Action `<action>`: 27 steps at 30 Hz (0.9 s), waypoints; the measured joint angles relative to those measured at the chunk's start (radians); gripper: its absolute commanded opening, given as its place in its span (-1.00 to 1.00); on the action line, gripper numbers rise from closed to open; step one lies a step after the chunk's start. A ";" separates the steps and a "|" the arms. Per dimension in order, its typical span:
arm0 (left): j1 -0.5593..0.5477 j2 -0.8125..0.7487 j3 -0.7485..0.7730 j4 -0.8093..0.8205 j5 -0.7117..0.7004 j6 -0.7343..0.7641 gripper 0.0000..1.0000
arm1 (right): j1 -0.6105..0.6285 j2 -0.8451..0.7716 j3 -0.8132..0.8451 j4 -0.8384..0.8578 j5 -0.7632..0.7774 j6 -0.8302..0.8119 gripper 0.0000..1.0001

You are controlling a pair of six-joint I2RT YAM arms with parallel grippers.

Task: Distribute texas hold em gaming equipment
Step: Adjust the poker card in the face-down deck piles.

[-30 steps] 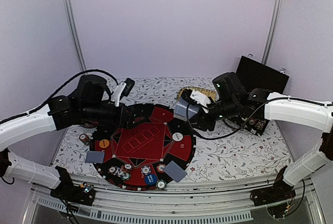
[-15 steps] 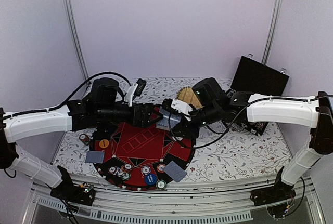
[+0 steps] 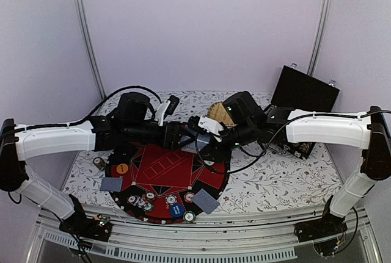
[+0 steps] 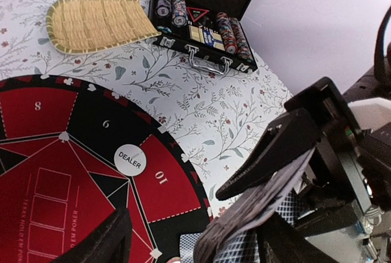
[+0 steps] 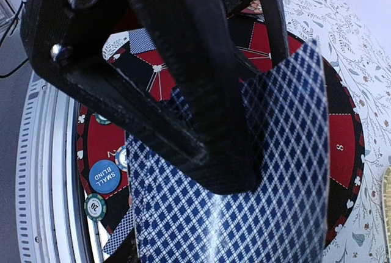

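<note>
The top external camera looks down from above and behind the arms over the whole table (image 3: 275,183). The left wrist camera, low and near, faces across the poker mat (image 4: 49,159) toward the straw tray (image 4: 98,22). The right wrist camera (nearest of all) looks down past cards (image 5: 256,202). All three share the poker mat.

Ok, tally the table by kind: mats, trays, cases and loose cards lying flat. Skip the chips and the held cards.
mat: 1
tray: 1
case: 1
cards lying flat: 2
total: 5
</note>
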 measured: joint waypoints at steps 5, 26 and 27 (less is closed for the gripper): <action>-0.001 -0.026 0.000 -0.019 -0.009 0.012 0.32 | 0.000 0.000 0.000 0.000 0.006 -0.008 -0.12; 0.008 -0.152 -0.022 -0.051 -0.010 0.034 -0.31 | 0.000 0.000 0.000 0.002 0.007 -0.014 -0.12; 0.008 -0.158 -0.024 -0.050 -0.007 0.035 -0.38 | 0.000 0.000 0.000 0.002 0.007 -0.014 -0.12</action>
